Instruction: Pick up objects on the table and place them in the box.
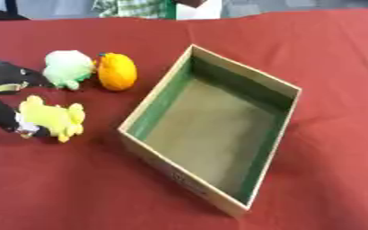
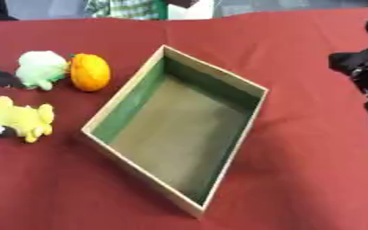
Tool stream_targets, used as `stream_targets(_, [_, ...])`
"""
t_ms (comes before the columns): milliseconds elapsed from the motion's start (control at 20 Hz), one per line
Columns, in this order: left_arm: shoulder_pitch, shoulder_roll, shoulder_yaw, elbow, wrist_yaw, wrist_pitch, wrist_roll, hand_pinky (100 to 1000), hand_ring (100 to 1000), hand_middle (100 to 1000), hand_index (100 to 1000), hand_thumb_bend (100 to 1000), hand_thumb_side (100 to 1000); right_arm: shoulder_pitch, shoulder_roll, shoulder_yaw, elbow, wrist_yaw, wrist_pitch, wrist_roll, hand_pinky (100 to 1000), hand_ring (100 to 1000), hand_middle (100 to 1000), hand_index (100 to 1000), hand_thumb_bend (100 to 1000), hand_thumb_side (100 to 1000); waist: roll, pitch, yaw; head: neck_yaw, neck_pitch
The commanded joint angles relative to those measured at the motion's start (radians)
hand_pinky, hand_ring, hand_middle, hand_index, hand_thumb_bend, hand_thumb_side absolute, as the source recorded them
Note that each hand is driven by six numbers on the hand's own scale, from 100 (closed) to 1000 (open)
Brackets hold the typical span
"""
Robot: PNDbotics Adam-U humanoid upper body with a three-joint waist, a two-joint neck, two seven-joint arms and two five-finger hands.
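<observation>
An open cardboard box [image 1: 285, 85] with green inner walls lies askew in the middle of the red cloth, with nothing inside. Left of it lie a yellow plush toy [image 1: 54, 117], an orange pumpkin-shaped toy [image 1: 116, 71] and a pale green plush toy [image 1: 67, 67]. My left hand [image 1: 2, 114] comes in from the left edge. Its lower part touches the yellow toy's left side, and its upper part [image 1: 10, 75] sits beside the pale green toy. My right hand [image 2: 364, 65] shows as a blurred black shape at the right edge, well away from the box.
The red cloth [image 1: 77, 188] covers the whole table. A person in a checked top [image 1: 132, 8] stands at the far edge, not touching anything. Open cloth lies in front of the box and to its right.
</observation>
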Motion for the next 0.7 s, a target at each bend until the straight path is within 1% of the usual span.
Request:
stream_targets(50, [-0.013, 0.017, -0.002, 0.02, -0.027, -0.115, -0.104, 803, 889, 920, 1000, 647, 825, -0.006, -0.009, -0.003, -0.016, 0.004, 0.006, -0.002, 832, 744, 524, 910, 100, 644, -0.001, -0.017, -0.001, 0.004, -0.01])
stream_targets(200, [-0.014, 0.006, -0.004, 0.044, -0.042, -0.12, -0.101, 793, 882, 908, 1000, 602, 804, -0.005, -0.007, -0.004, -0.016, 0.004, 0.006, -0.003, 832, 744, 523, 910, 100, 644, -0.003, -0.016, -0.003, 0.004, -0.009])
stream_targets(250, [-0.015, 0.003, -0.004, 0.048, -0.043, -0.122, -0.097, 782, 876, 898, 1000, 573, 781, -0.005, -0.006, -0.005, -0.016, 0.004, 0.006, -0.003, 833, 744, 523, 911, 100, 643, -0.003, -0.015, -0.004, 0.003, -0.009])
stream_targets(400, [-0.013, -0.004, -0.007, 0.05, -0.039, -0.129, -0.082, 764, 864, 885, 1000, 558, 768, -0.004, -0.004, -0.005, -0.016, 0.006, 0.007, -0.002, 834, 745, 523, 911, 100, 642, -0.004, -0.014, -0.004, 0.003, -0.008])
stream_targets(500, [-0.013, -0.006, -0.009, 0.045, -0.038, -0.132, -0.072, 746, 851, 871, 1000, 522, 739, -0.004, -0.003, -0.005, -0.016, 0.007, 0.008, -0.001, 834, 745, 523, 911, 100, 642, -0.004, -0.014, -0.004, 0.003, -0.009])
stream_targets(650, [-0.011, -0.009, -0.011, 0.039, -0.03, -0.132, -0.052, 719, 831, 841, 964, 450, 712, -0.004, -0.001, -0.006, -0.016, 0.007, 0.009, -0.001, 834, 745, 523, 912, 100, 641, -0.004, -0.014, -0.005, 0.003, -0.01])
stream_targets(700, [-0.01, -0.01, -0.012, 0.038, -0.027, -0.131, -0.044, 704, 819, 823, 941, 406, 681, -0.003, 0.0, -0.006, -0.016, 0.007, 0.01, -0.001, 835, 746, 523, 912, 100, 640, -0.004, -0.014, -0.005, 0.002, -0.01])
